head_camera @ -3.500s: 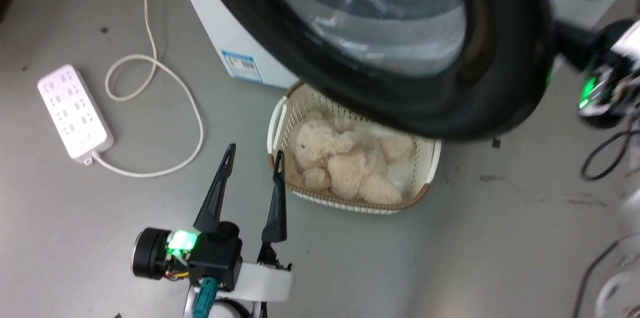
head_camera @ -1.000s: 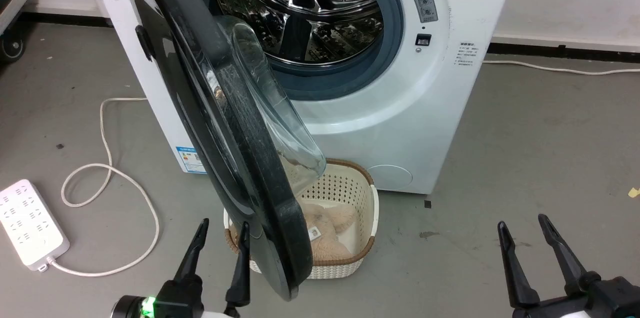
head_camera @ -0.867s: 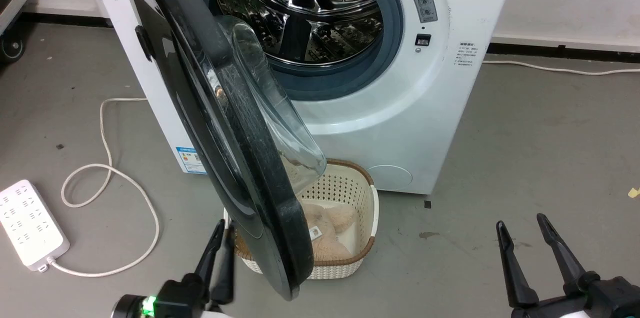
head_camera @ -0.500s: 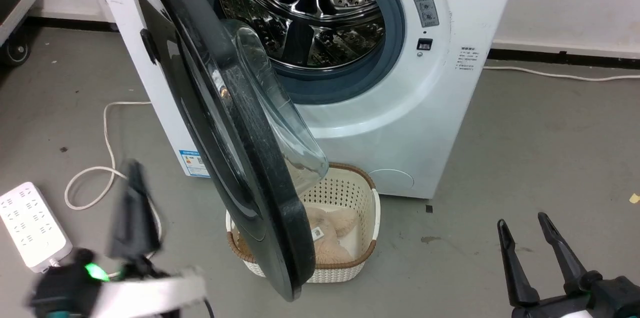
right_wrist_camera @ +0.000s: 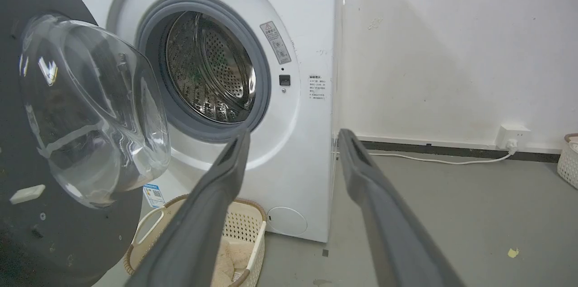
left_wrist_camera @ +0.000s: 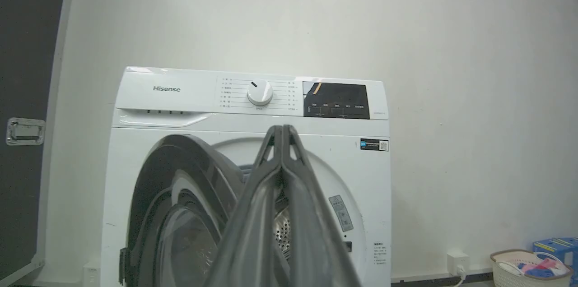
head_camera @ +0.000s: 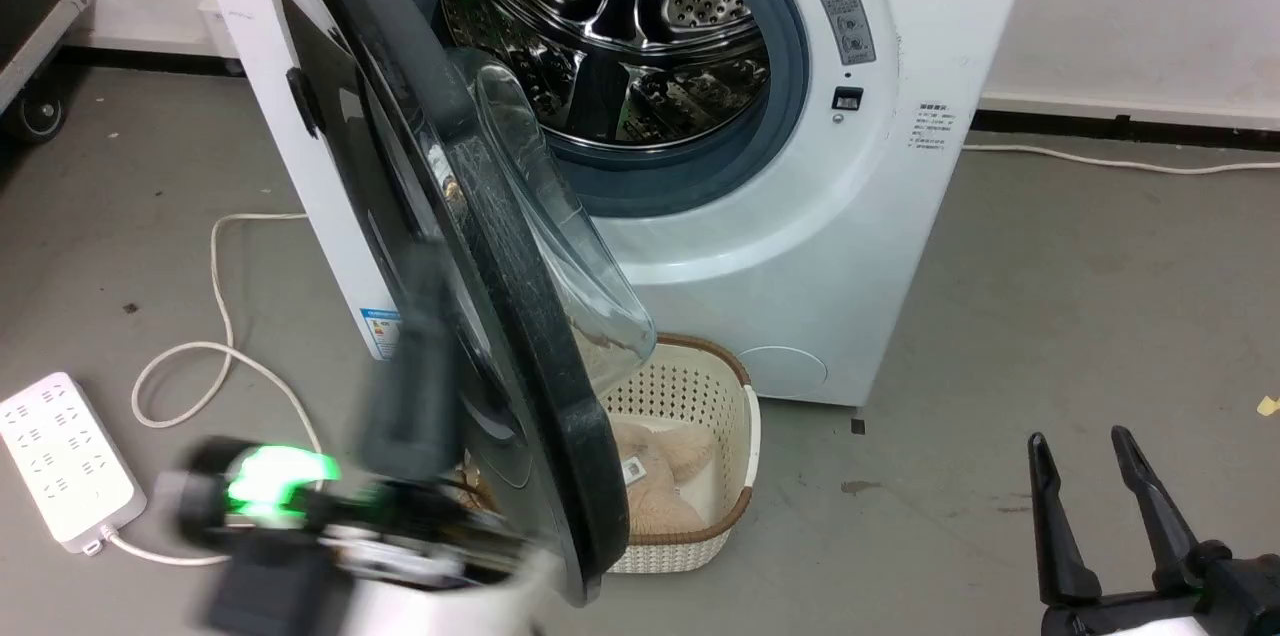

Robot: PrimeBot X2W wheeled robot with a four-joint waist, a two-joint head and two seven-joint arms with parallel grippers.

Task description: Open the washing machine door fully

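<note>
The washing machine door [head_camera: 350,146], a glossy black disc with a clear glass bowl [head_camera: 560,246], stands swung out on its left hinge, roughly square to the white machine front. The steel drum [head_camera: 620,26] lies exposed. My left gripper [head_camera: 420,316] is motion-blurred at the lower left, in front of the door's outer face; I cannot tell whether it touches. In the left wrist view its fingers meet at the tips, so the left gripper [left_wrist_camera: 282,130] is shut on nothing, with the door [left_wrist_camera: 180,160] beyond it. My right gripper [head_camera: 1078,438] is open at the lower right, and the right gripper [right_wrist_camera: 294,135] faces the machine.
A white woven basket [head_camera: 735,386] holding a beige plush toy sits on the floor under the door's lower edge. A white power strip [head_camera: 60,461] and its looped cord [head_camera: 220,316] lie to the left. A wheeled black case [head_camera: 40,106] stands at far left. Grey floor spreads to the right.
My left gripper has shut, swung out to the left, then come back right and up against the door's outer side. The head view shifted slightly. The door and the right gripper have hardly moved.
</note>
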